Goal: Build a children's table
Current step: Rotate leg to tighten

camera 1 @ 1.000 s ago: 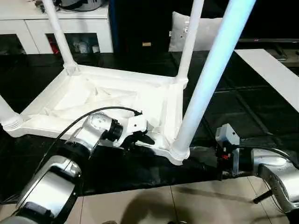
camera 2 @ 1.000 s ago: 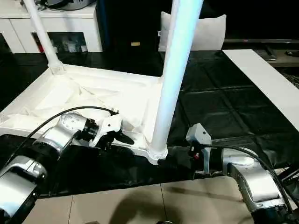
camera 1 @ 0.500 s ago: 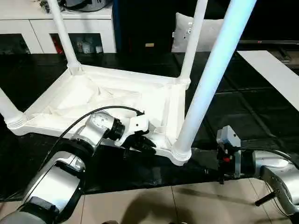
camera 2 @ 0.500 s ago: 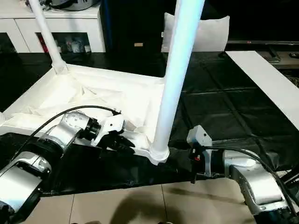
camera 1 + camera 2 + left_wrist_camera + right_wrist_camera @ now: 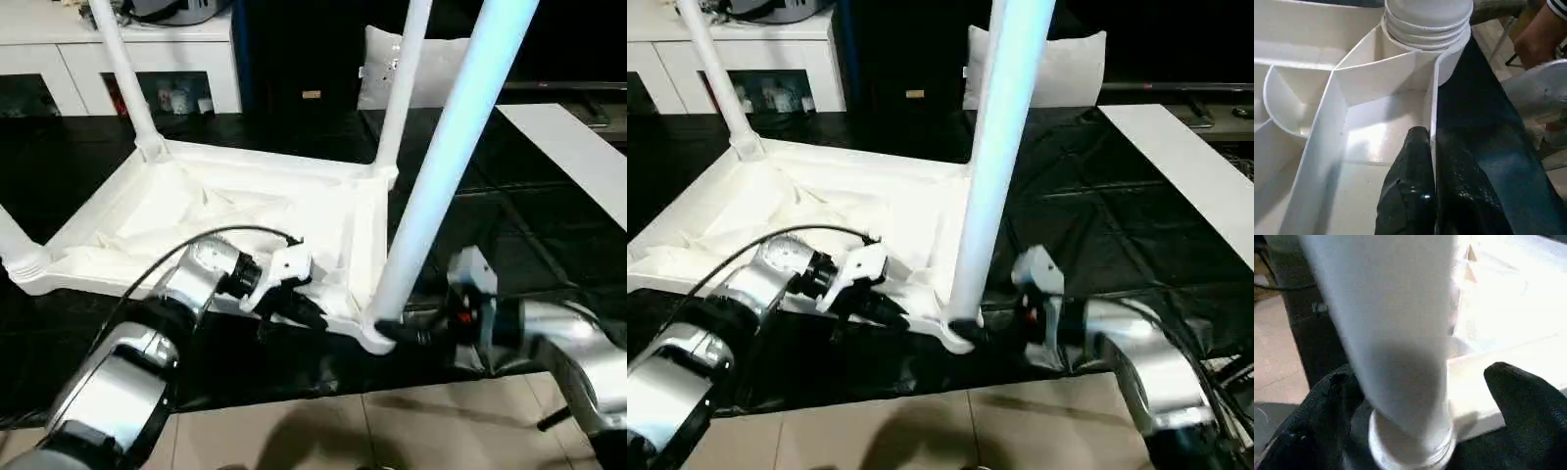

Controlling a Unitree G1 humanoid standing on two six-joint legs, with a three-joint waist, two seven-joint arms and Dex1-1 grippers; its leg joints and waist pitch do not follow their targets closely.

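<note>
Table top (image 5: 245,211), white and ribbed, is seen lying upside down on a black sheet (image 5: 509,235) at the centre of the head views, with legs standing up from its corner sockets. The near right leg (image 5: 431,196) rises from its socket at about five o'clock of the top and leans toward one o'clock; the far right leg (image 5: 397,83) stands at one o'clock, the far left leg (image 5: 122,69) at eleven o'clock, and a fourth leg (image 5: 18,245) is cut by the picture edge at nine o'clock.

The left gripper (image 5: 1431,147) is closed on the near rim (image 5: 1433,112) of the top: one black finger (image 5: 1410,191) is pressed against the inner face of the thin wall, the other against the outer face.

The right gripper (image 5: 1415,396) is held wide open around the base of the near right leg, with one finger (image 5: 1528,396) on each side of it, apart from it.

A white cabinet (image 5: 147,49) is seen at eleven o'clock and a cushion (image 5: 1058,64) at one o'clock behind the table.
</note>
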